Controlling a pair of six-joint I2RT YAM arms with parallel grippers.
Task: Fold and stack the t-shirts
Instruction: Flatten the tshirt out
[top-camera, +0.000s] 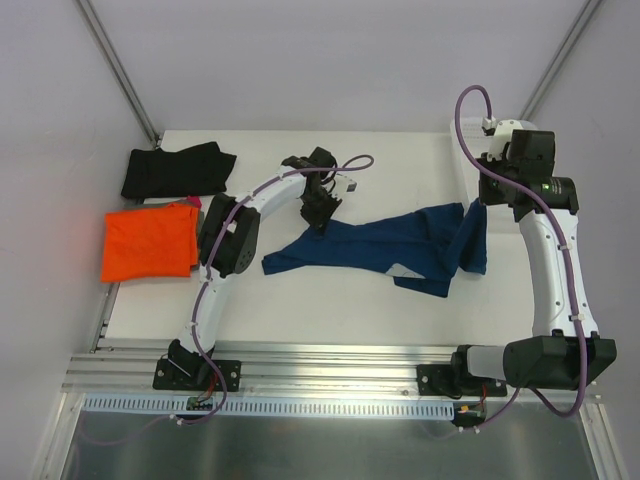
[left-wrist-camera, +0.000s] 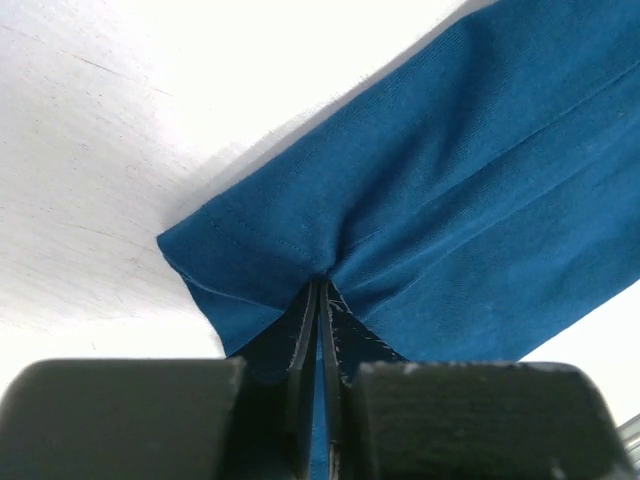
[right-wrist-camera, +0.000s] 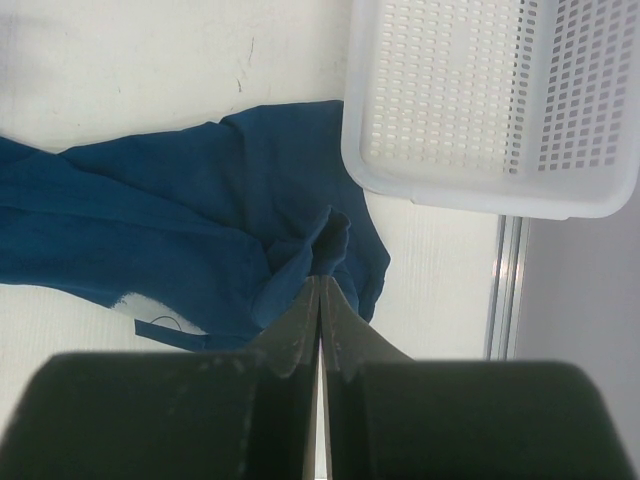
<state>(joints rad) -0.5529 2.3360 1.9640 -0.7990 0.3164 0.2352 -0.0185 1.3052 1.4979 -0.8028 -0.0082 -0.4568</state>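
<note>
The navy blue t-shirt (top-camera: 390, 245) lies stretched across the middle of the table, with only its right part raised. My left gripper (top-camera: 320, 218) is shut on its left end; in the left wrist view the cloth (left-wrist-camera: 450, 200) bunches into the closed fingertips (left-wrist-camera: 320, 286). At the shirt's right end my right gripper (top-camera: 480, 205) is shut on a raised fold of the cloth (right-wrist-camera: 170, 220), with its tips (right-wrist-camera: 320, 280) pinched together. A small white patch (right-wrist-camera: 150, 310) shows on the shirt's lower edge. The orange t-shirt (top-camera: 150, 243) lies folded at the left, and the black t-shirt (top-camera: 178, 168) lies folded behind it.
A white plastic lattice basket (right-wrist-camera: 480, 100) stands at the far right corner of the table, just beyond the right gripper. The table's metal edge rail (right-wrist-camera: 505, 290) runs beside it. The left arm (top-camera: 230, 240) arches next to the orange shirt.
</note>
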